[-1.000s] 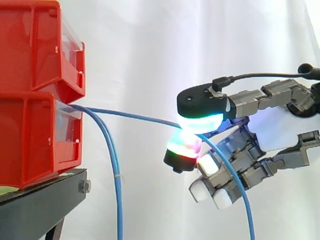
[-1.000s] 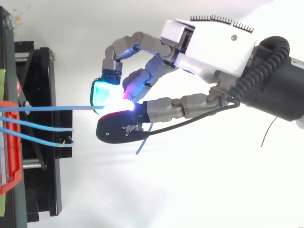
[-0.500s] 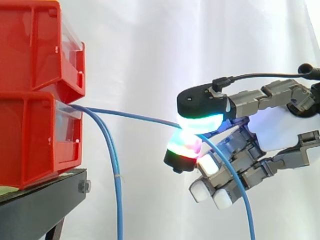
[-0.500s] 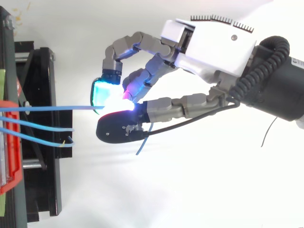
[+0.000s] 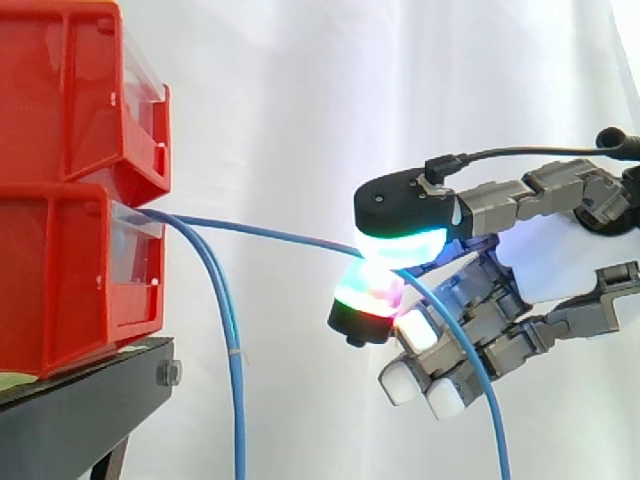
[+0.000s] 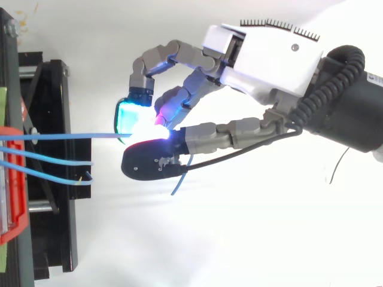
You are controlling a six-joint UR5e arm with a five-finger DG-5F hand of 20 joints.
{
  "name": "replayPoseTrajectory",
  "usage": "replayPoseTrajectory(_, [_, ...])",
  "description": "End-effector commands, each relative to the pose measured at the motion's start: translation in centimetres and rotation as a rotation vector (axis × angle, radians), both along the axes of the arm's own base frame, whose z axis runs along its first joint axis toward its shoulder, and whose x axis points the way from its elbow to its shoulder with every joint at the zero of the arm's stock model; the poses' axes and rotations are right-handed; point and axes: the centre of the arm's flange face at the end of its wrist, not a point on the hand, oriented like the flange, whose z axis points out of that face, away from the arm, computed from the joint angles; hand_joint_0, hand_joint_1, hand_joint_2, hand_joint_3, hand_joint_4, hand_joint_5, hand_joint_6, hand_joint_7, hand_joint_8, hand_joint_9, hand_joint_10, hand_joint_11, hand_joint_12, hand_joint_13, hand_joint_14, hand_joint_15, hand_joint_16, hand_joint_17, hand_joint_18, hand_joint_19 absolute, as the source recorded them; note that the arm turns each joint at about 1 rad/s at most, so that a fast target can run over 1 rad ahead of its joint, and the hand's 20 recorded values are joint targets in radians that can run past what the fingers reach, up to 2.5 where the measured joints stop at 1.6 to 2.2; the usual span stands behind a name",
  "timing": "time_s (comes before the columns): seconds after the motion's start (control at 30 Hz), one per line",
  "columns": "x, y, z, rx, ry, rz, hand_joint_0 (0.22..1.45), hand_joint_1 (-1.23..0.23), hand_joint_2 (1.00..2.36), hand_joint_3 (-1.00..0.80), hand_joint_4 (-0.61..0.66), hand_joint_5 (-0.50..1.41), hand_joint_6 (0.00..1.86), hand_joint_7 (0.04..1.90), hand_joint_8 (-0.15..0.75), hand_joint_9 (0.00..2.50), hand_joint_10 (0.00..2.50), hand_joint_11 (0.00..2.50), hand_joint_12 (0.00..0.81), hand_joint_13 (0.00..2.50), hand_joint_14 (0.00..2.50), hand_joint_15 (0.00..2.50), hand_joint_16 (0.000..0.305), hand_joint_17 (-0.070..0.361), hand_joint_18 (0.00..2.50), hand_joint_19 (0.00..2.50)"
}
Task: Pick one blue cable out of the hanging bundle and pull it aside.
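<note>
Curtain backdrop (image 5: 300, 100), robot hand (image 6: 269, 60), blue cable (image 5: 270, 232) unchanged

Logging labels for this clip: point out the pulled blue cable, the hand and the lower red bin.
hand (image 6: 269, 60), top view, its white back.
pulled blue cable (image 5: 260, 231), side view, middle of its taut stretch.
lower red bin (image 5: 60, 280), side view, its side wall.

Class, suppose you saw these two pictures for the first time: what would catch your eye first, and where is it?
The hand, right of centre in the side view, stands out: its glowing pads pinch one blue cable drawn out from the red bins at the left. Beside the bins, the other blue cables hang down before the white curtain.
</note>
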Motion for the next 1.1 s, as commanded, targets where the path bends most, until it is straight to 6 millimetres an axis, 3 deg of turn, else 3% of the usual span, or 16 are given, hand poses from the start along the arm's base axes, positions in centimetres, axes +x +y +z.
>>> replayPoseTrajectory(0.0, [-0.02, 0.00, -0.05, 0.000, 0.001, 0.000, 0.59, -0.84, 1.01, 0.14, 0.04, -0.08, 0.93, 1.21, 0.335, 1.17, 0.01, 0.52, 0.405, 0.83, 0.02, 0.60, 0.053, 0.120, 0.74, 0.54])
replayPoseTrajectory(1.07, [-0.05, -0.01, -0.11, 0.000, 0.003, 0.000, 0.59, -0.84, 1.01, 0.14, 0.04, -0.08, 0.93, 1.22, 0.349, 1.19, 0.01, 0.53, 0.407, 0.84, 0.02, 0.59, 0.054, 0.122, 0.76, 0.54])
